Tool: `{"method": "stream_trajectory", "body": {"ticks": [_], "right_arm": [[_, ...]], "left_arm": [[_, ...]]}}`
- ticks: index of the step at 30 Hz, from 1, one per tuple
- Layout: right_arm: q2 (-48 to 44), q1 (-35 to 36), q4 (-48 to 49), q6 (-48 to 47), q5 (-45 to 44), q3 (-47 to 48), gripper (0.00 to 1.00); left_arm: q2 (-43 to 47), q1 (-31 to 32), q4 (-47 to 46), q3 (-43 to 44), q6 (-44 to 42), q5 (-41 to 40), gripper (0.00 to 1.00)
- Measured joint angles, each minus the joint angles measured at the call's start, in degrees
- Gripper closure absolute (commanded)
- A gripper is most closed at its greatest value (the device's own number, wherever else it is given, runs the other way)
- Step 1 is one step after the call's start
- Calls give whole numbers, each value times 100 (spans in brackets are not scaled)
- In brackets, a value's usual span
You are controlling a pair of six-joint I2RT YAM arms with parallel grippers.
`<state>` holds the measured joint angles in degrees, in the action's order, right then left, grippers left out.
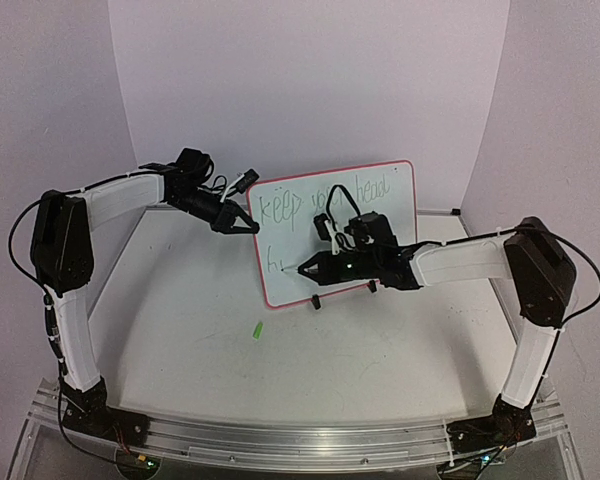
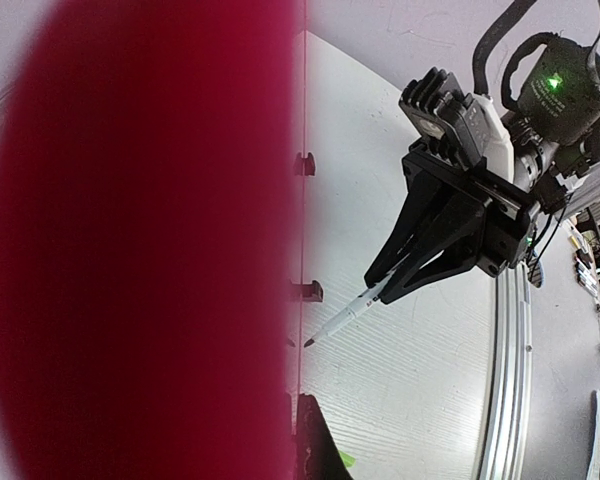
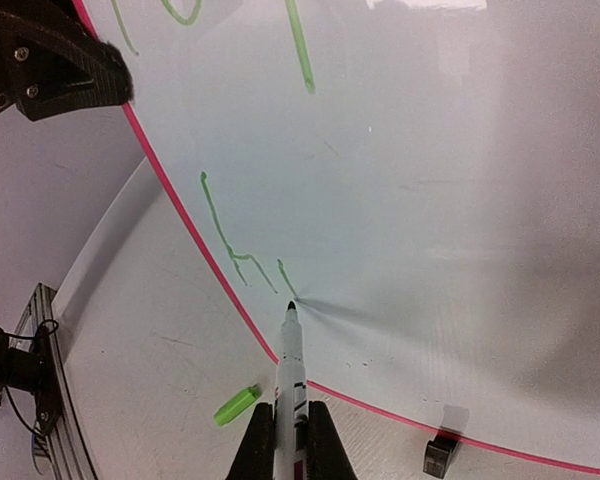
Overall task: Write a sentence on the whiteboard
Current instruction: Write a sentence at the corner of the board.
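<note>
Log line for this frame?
left gripper shut on whiteboard edge | right gripper shut on marker | tip touching board, second line started | green cap on table

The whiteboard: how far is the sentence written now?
Done: a top line in green, starting with "keep", on the whiteboard. In hand: the second line, a few strokes; the right jaws hold the marker with its tip on the board, the left jaws grip the board's edge. Left: likely the rest of that line.
</note>
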<state>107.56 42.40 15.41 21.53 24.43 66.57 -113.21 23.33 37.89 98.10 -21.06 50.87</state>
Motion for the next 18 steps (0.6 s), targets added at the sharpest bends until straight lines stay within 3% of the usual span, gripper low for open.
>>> {"method": "stream_trajectory", "body": {"ticks": [18], "right_arm": [[-226,-1,87,1,44,75,100]], "left_arm": [[9,4,2,0,0,-7,100]]}}
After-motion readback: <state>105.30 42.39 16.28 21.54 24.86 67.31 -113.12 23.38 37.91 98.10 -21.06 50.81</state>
